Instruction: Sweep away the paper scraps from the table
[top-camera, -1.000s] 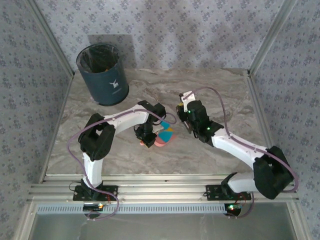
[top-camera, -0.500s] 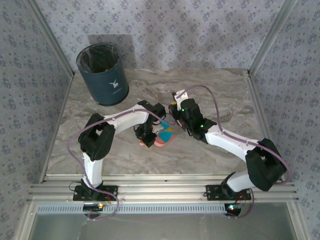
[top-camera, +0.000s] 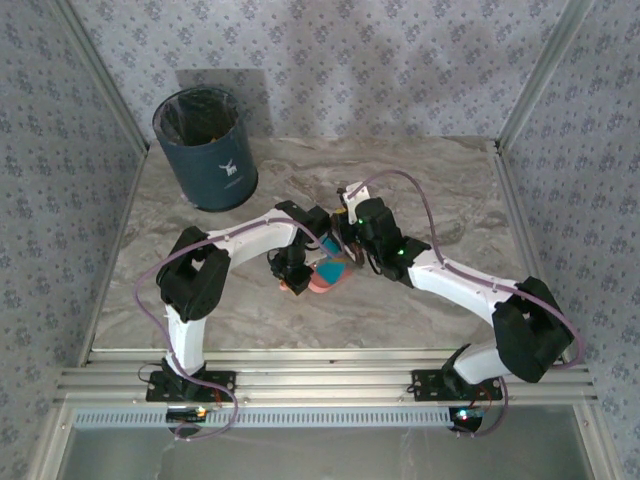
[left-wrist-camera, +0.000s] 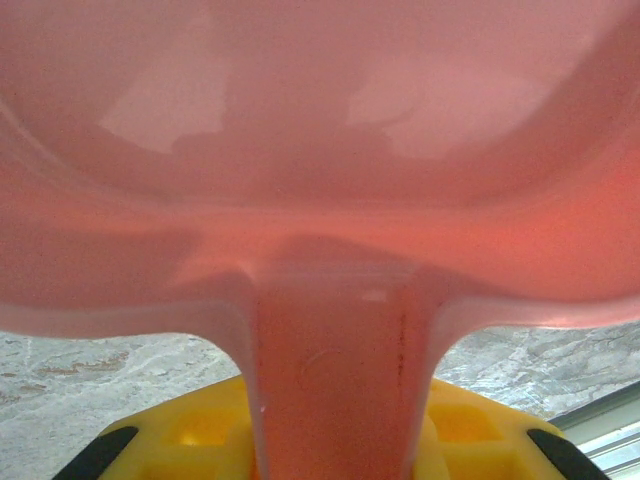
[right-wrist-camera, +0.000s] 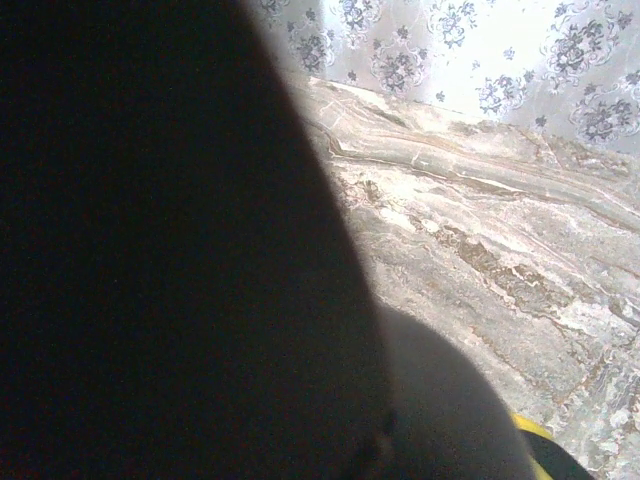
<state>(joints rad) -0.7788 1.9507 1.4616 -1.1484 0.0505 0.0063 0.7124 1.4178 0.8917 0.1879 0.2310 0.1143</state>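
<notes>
In the centre of the top view, the left gripper (top-camera: 291, 279) is clamped narrow on the handle of the pink dustpan (top-camera: 322, 281), which lies on the table (top-camera: 440, 180). Teal paper scraps (top-camera: 330, 268) lie inside the dustpan. Just to the right, the right gripper (top-camera: 348, 250) is partly open, holding something.

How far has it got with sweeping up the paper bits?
Done: teal-blue paper scraps lie in the pink plastic dustpan. In hand: the left gripper holds the pan's handle, the right gripper holds something at its mouth. Left: tipping it, probably into the dark blue round bin.
</notes>
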